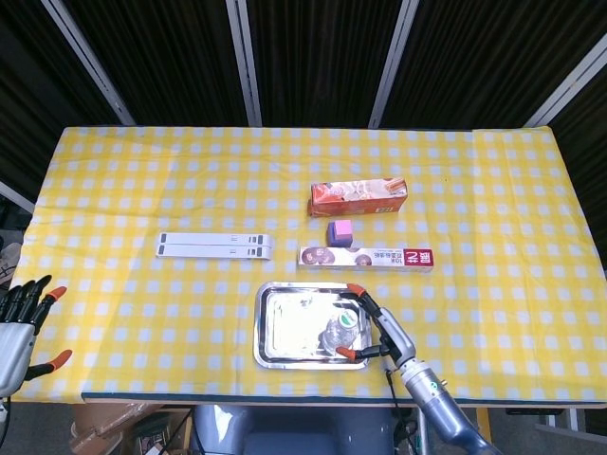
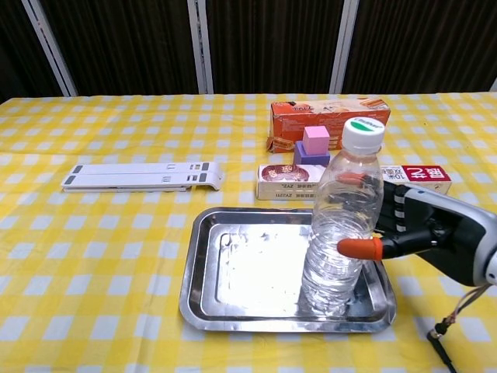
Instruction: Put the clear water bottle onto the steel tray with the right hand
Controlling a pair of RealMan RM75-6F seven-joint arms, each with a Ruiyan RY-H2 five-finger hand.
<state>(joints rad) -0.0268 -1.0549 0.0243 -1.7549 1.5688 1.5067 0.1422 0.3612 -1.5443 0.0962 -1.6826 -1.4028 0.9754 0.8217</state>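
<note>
One clear water bottle (image 2: 342, 225) is standing in the steel tray (image 2: 203, 272), in its right near corner, leaning a bit to the right at the top. The right hand (image 2: 419, 229) sits just right of it with its fingers (image 2: 359, 248) spread. The orange tips are right at the bottle's side, but I can't tell whether they're actually touching or just clear of it, and it doesn't look like a real grip. The left hand (image 1: 17, 322) is way off at the near left edge of the bench (image 1: 142, 180), fingers apart, holding nothing.

What could go wrong: the bottle looks tilted and close to the tray's rim, so if a fingertip drags on it while pulling away, I'd guess it tips over the right rim or rolls in the tray.

Writing: the long wrap box (image 2: 365, 180) behind the tray has "10" just left of a red panel at its right end, the rest is too small. The orange box (image 2: 330, 120) further back has print I can't read. A purple block (image 2: 314, 144) sits between them, and a white folding stand (image 2: 144, 176) lies off left
</note>
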